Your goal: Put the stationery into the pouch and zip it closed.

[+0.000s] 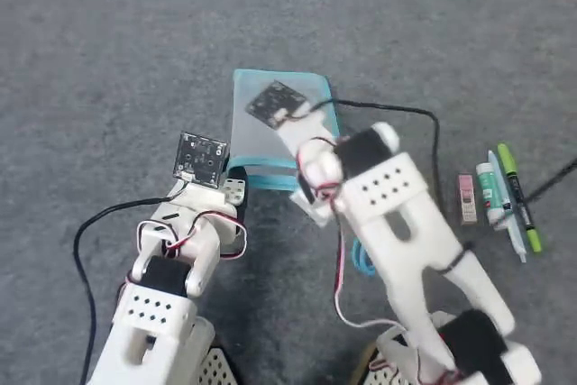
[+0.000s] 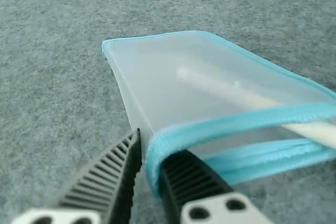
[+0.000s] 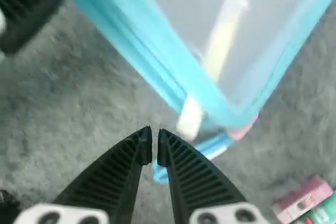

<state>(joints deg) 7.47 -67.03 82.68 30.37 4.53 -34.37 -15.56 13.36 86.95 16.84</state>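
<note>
The translucent pouch (image 1: 257,146) with teal trim lies at the middle of the grey carpet, its mouth toward the arms. My left gripper (image 2: 151,153) is shut on the teal edge of the pouch (image 2: 173,82) at one corner of the mouth. A whitish pen (image 2: 220,90) lies inside, and its end pokes out of the mouth (image 3: 189,119). My right gripper (image 3: 154,136) sits just in front of that pen end, shut with nothing between its fingers. A teal strip of the pouch (image 3: 215,145) lies under the fingers.
To the right of the right arm lie a pink eraser (image 1: 467,198), a white-and-teal tube (image 1: 491,188) and a green pen (image 1: 520,196) side by side. Something else pink shows beside the pouch's corner. Black cables cross the carpet near both arms.
</note>
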